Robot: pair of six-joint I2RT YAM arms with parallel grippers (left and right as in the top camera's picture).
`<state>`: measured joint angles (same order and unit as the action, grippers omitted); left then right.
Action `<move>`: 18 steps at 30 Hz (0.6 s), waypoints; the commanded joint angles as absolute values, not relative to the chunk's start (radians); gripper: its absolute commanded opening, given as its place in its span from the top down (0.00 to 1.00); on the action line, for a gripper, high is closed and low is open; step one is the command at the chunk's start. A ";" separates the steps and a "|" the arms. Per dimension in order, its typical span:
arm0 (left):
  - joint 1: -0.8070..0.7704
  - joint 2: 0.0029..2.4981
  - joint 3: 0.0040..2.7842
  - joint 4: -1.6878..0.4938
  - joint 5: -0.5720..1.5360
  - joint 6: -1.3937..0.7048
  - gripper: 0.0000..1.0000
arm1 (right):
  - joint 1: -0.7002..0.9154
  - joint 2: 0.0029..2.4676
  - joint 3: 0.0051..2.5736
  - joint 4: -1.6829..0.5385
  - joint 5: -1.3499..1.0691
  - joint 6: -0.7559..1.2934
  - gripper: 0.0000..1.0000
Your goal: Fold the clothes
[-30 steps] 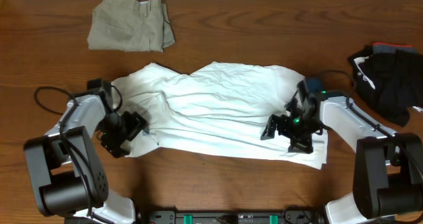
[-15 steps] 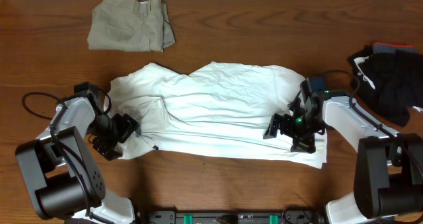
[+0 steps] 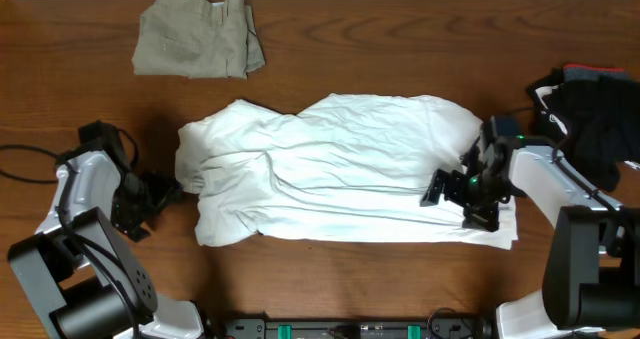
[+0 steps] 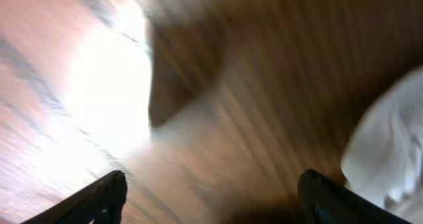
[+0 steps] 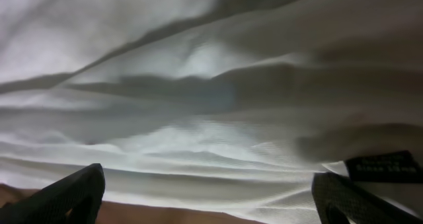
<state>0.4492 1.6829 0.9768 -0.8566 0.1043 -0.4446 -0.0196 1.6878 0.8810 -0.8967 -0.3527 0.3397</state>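
Note:
A large white T-shirt (image 3: pixel 335 169) lies crumpled across the middle of the wooden table, its left side bunched inward. My left gripper (image 3: pixel 160 194) is open and empty over bare wood just left of the shirt; the left wrist view is blurred, with a white edge of shirt (image 4: pixel 390 145) at the right. My right gripper (image 3: pixel 455 189) is open over the shirt's right part; the right wrist view shows white cloth (image 5: pixel 211 125) between the fingers, with nothing pinched. Folded khaki trousers (image 3: pixel 198 47) lie at the back left. A black bundle (image 3: pixel 590 114) lies at the right edge.
A black cable loops on the table by the left arm (image 3: pixel 30 164). The table's front edge holds a black rail with green clips (image 3: pixel 330 329). A dark label (image 5: pixel 383 166) shows on the shirt in the right wrist view.
My left gripper has drawn back to the left over bare wood. The shirt's left side has bunched inward and the whole shirt has shifted right. The right gripper has moved slightly right.

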 commanded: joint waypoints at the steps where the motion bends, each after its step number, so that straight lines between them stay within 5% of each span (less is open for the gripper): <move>1: 0.458 1.668 0.995 -0.862 0.105 -0.438 0.19 | -0.047 1.694 0.873 -0.882 -0.251 0.297 0.01; 10: 0.393 1.467 0.999 -0.920 0.327 -0.359 0.26 | -0.047 1.694 0.924 -0.900 -0.255 0.272 0.01; 18: 0.145 1.253 0.976 -1.039 0.355 -0.367 0.32 | -0.047 1.694 0.948 -0.891 -0.304 0.272 0.01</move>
